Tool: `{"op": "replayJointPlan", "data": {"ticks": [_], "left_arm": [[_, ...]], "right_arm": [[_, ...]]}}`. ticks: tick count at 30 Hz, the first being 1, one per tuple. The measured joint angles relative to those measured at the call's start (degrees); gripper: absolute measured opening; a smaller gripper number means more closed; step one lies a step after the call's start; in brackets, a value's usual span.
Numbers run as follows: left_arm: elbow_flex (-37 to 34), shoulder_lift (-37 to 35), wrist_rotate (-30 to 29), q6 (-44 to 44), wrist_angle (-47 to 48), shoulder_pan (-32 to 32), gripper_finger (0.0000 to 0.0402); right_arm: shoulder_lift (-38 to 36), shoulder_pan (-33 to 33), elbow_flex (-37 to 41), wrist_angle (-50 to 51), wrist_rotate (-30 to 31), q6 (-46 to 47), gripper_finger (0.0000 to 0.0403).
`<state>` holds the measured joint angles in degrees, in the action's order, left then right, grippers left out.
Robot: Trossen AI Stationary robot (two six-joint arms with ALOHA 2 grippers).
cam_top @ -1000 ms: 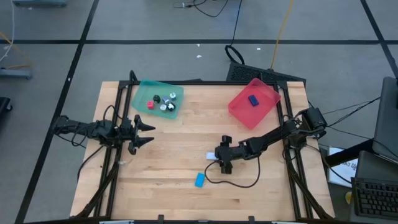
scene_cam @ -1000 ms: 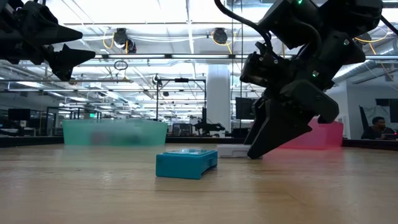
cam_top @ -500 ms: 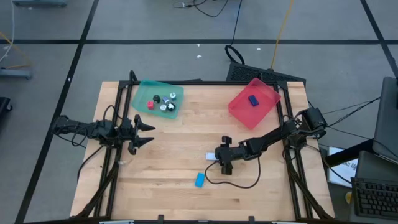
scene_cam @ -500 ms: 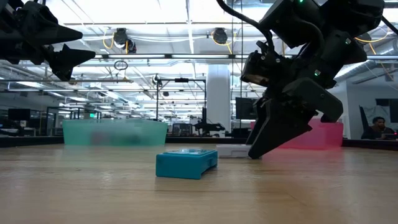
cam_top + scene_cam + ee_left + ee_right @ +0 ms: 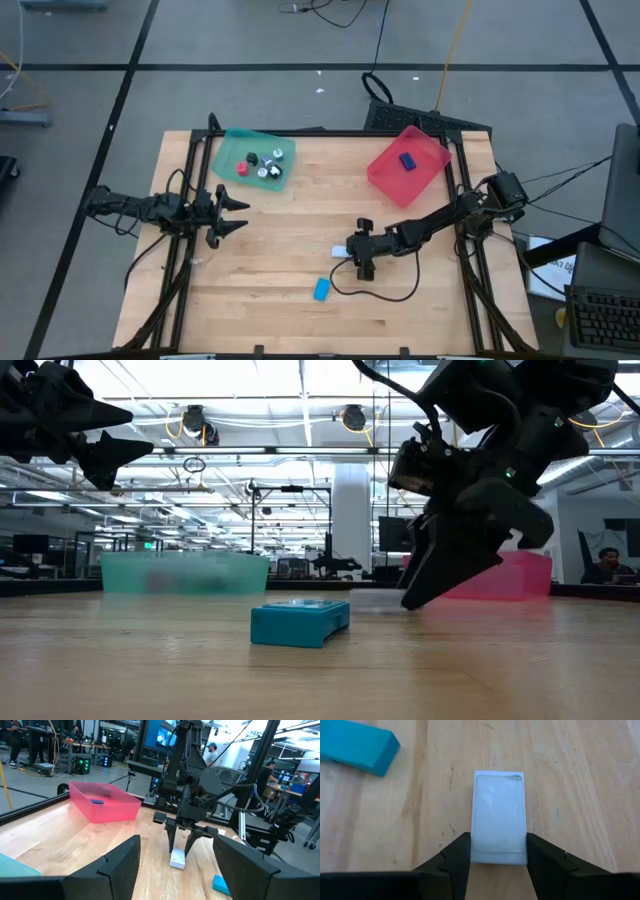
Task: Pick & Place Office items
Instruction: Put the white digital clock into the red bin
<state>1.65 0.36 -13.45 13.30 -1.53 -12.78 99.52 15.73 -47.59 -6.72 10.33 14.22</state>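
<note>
Right pincer (image 5: 497,862): both fingers pressed against the long sides of the white block (image 5: 499,817), clenched on it; block lies flat on the bench (image 5: 280,230), near mid-bench toward the right. No writing readable on the block face, only a raised rounded rectangle.

Right arm pose: reaches in from the bench's right edge, forearm low and slanted, pincer tipped down at the wood.

Bright blue block (image 5: 321,289) lies flat just beside, nearer the front edge, apart from the white one. No label legible.

Left pincer (image 5: 240,213): fingers spread, released, holding nothing; arm hangs above the bench's left edge, pointing inward.

Teal translucent tray (image 5: 225,160) at rear left holds small pieces: a red block (image 5: 242,168), a black one, white ones. Red translucent tray (image 5: 385,175) at rear right holds a dark blue block (image 5: 407,160).

Surface: pale wood planks, black frame. Room: grey floor with dark tape lines, ceiling light strips, monitors, people at far desks.
</note>
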Motion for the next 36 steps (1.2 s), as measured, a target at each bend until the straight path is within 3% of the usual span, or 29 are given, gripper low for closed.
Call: {"op": "replayJointPlan", "data": {"ticks": [9,27,36], "left_arm": [[0.0,0.0,0.0,0.0,0.0,0.0,0.0253],[0.0,0.0,0.0,0.0,0.0,0.0,0.0253],[0.0,0.0,0.0,0.0,0.0,0.0,0.0253]], "right_arm": [[-6.5,0.0,0.0,0.5,-0.1,-0.2,0.0161],[-25.7,0.0,0.0,13.3,0.6,-0.5,0.0155],[-33.6,-0.8,6.5,13.5,4.8,0.6,0.0156]]}}
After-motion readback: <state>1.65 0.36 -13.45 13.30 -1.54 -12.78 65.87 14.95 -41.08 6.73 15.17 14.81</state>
